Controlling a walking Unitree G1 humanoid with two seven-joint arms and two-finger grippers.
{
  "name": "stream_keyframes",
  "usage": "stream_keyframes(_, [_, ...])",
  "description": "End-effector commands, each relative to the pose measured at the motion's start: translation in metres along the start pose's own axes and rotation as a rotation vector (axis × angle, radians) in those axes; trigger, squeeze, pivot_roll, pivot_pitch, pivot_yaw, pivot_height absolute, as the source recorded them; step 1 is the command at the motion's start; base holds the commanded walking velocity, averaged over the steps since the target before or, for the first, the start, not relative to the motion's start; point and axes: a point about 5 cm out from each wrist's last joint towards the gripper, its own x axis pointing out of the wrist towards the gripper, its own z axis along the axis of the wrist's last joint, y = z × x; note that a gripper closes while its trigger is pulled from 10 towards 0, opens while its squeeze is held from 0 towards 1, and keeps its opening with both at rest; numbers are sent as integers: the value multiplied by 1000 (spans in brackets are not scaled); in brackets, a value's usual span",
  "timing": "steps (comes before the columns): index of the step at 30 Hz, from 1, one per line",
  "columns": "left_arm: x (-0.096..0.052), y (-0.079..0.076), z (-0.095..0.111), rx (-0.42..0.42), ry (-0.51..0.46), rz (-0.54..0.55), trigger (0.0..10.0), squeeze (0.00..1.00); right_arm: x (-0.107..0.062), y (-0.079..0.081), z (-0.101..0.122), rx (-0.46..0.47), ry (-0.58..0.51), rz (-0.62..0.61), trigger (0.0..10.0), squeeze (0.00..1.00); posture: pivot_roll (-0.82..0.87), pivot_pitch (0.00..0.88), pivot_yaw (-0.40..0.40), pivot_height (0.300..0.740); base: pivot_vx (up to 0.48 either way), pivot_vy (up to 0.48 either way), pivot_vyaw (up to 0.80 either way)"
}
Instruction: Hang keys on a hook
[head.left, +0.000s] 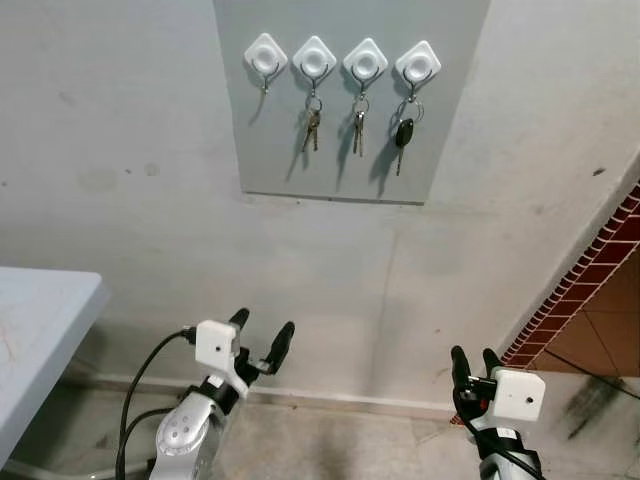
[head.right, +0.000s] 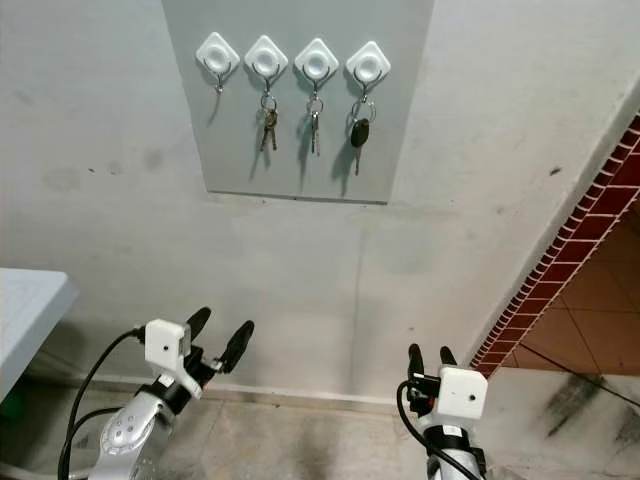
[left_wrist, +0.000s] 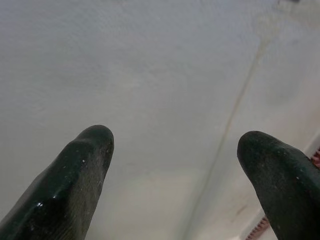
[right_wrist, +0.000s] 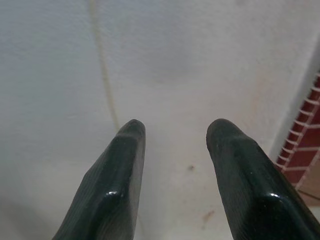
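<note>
While both grippers hang low and empty, three sets of keys already dangle from a row of four hooks on the wall.

Going left to right on the grey panel (head.left: 340, 150): the first hook (head.left: 265, 57) is bare, the second hook (head.left: 314, 60) carries a bunch of keys (head.left: 312, 126), the third hook (head.left: 365, 62) carries another bunch (head.left: 358, 128), and the fourth hook (head.left: 417, 65) carries a key with a black head (head.left: 403, 134). Below and well apart from the panel, a pale table (head.left: 40, 330) juts in at the left edge; the left gripper (head.left: 262, 335) points at the plain wall with its two fingers spread wide, holding nothing. The right gripper (head.left: 471, 362) points at the wall near a red brick-patterned strip (head.left: 590, 275), its two fingers apart with a narrower gap, also holding nothing.
</note>
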Motion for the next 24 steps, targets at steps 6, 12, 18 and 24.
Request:
stream_keyframes(6, [-7,0,8,37,-37,15,10000,0,9,7,3,0,-2,55,10000,0,-34,0,-46,740,0,0,0])
stream_keyframes(12, [-14,6,5,47,-17,98,10000,0,13,8,3,-2,0,70,10000,0,-15,0,-57,740,0,0,0])
stream_keyframes(18, [-8,-3,12,37,-7,80,10000,0,17,13,4,8,-2,90,10000,0,-5,0,-57,740,0,0,0])
stream_keyframes(24, [-7,-1,13,43,-13,92,10000,0,20,16,5,13,-6,103,10000,0,2,0,-61,740,0,0,0])
